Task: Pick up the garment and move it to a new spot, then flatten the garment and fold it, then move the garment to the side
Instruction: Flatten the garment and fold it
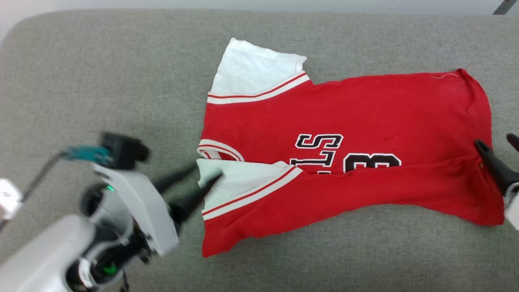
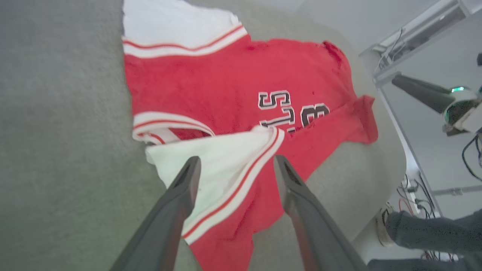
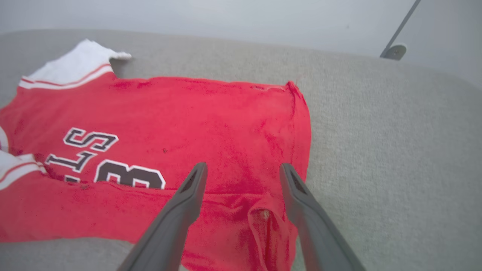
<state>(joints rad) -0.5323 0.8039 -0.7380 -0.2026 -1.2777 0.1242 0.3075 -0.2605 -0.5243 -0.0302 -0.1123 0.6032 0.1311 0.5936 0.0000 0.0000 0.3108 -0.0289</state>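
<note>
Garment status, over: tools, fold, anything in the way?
Left tool open over folded white sleeve. Right tool open over hem end. Garment flat on grey pad, near edge folded in. Person's leg beside pad, clear of cloth.

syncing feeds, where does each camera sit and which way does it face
Head view: on the head, looking down at the red jersey T-shirt on the grey padded surface; left gripper lower left, right gripper at right edge.
Left wrist view: on the left wrist, looking along its open fingers over the folded white sleeve toward the hem.
Right wrist view: on the right wrist, looking between its open fingers over the hem end toward the far edge of the pad.
Both wrist views share the black lettering.
</note>
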